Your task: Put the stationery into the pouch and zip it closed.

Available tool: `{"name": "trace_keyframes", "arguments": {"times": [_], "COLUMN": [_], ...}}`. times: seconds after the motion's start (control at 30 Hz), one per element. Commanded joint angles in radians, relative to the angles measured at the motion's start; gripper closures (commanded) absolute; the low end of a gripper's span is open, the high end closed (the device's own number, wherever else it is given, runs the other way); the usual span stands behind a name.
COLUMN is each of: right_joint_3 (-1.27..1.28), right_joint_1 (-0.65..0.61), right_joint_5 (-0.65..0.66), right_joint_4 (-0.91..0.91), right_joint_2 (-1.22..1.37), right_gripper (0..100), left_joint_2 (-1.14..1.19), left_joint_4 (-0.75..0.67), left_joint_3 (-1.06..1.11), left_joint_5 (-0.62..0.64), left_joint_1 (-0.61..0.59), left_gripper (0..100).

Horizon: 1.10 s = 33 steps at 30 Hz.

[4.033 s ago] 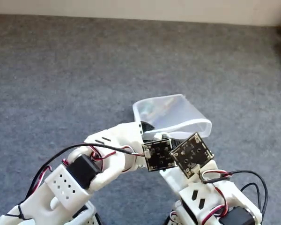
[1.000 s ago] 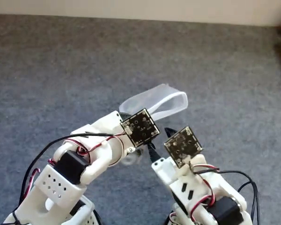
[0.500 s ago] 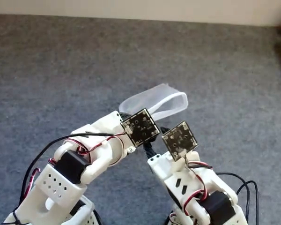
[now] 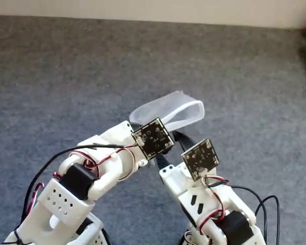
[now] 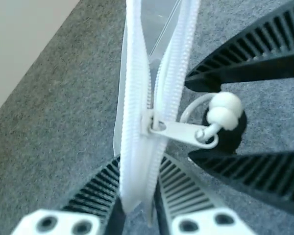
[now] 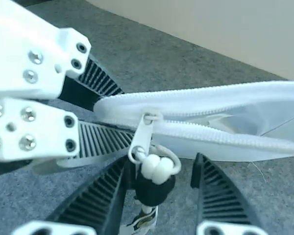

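One pouch point(image 4: 169, 108) sits over the grey carpet, at twelve o'clock from the two tools. The left tool point(image 5: 139, 171) pinches the pouch's near end. The right tool point(image 6: 161, 164) stands wide, straddling the one zipper pull point(image 6: 139, 139) and its two beads point(image 6: 156, 170). The mouth gapes toward two o'clock, so the zipping looks barely begun. Whether the stationery is inside, I cannot tell through the cloudy wall.
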Motion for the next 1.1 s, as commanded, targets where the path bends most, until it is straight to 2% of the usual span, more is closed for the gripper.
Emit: {"name": "trace_keyframes", "arguments": {"times": [0.0, 0.1, 0.33, 0.6, 0.93, 1.07], "right_joint_3": [-0.001, 0.001, -0.008, -0.064, -0.124, -0.147], "right_joint_1": [-0.007, -0.005, 0.018, 0.206, 0.360, 0.377], "right_joint_5": [-0.008, -0.008, -0.008, -0.006, -0.006, -0.006], "right_joint_4": [-0.036, -0.036, -0.030, 0.010, 0.050, 0.048], "right_joint_2": [-0.012, -0.019, -0.021, -0.021, -0.021, -0.021], "right_gripper": [82.5, 84.7, 99.6, 99.3, 99.3, 99.3], "left_joint_2": [-0.008, -0.008, -0.008, -0.008, -0.008, -0.008], "left_joint_4": [0.011, 0.011, 0.011, 0.011, 0.011, 0.011], "left_joint_3": [-0.002, -0.002, -0.001, 0.016, 0.022, 0.022], "left_joint_5": [0.014, 0.014, 0.014, 0.015, 0.015, 0.015], "left_joint_1": [-0.033, -0.033, -0.033, -0.033, -0.035, -0.036], "left_gripper": [100, 100, 100, 100, 100, 100]}}
